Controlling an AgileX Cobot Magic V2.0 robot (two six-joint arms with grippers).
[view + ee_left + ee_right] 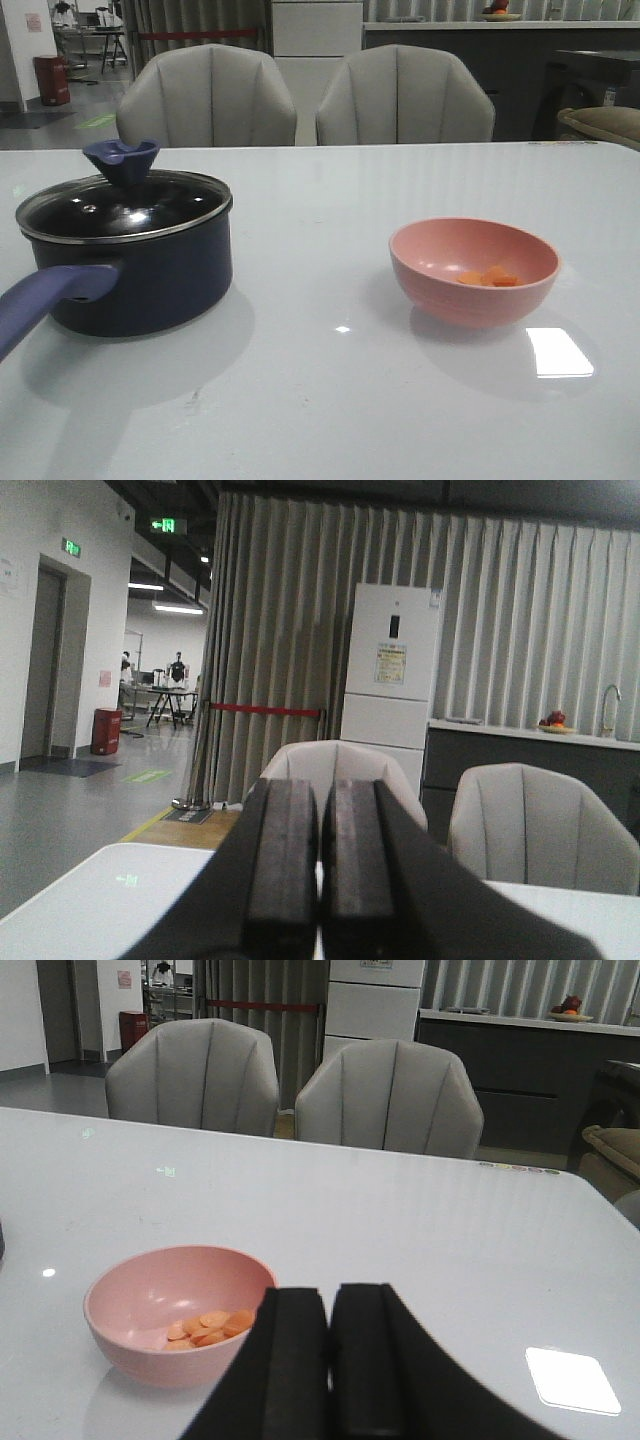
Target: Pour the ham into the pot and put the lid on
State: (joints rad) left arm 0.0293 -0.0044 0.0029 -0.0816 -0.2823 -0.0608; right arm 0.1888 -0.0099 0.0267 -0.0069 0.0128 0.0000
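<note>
Pot [140, 270] w/ lid [125, 205] on it near tabletop's [320, 400] left edge, ham [488, 277] in pink bowl [473, 270] toward right edge, left gripper [320, 850] pads slightly apart, right gripper [330, 1360] likewise, both holding nothing.

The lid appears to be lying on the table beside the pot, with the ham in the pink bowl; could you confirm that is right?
Not quite. The front view shows the lid seated on top of the pot, covering it, not lying on the table beside it. The rest holds: the ham is in the pink bowl.
</note>
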